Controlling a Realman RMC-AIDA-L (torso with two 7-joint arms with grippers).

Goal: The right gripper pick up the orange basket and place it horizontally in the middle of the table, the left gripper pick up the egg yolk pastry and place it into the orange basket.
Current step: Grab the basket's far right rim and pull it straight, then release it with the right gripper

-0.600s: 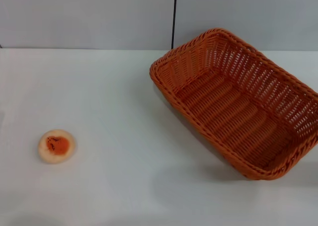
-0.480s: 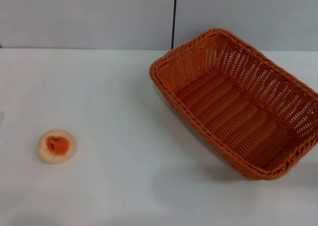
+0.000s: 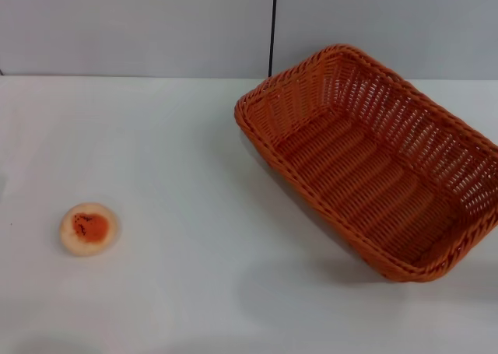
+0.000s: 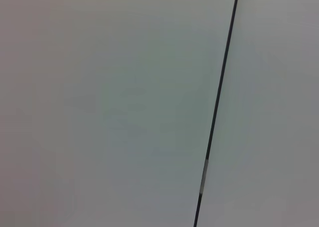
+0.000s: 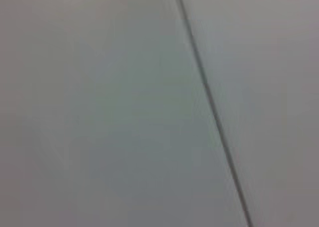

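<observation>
The orange basket lies on the right half of the white table in the head view, turned diagonally, its long axis running from the far middle toward the near right. It is empty. The egg yolk pastry, a small pale round bun with an orange-red centre, rests on the table at the near left, well apart from the basket. Neither gripper shows in any view. Both wrist views hold only a grey wall panel with a thin dark seam.
A grey wall with a vertical dark seam stands behind the table's far edge. The basket's near right corner reaches close to the right border of the head view.
</observation>
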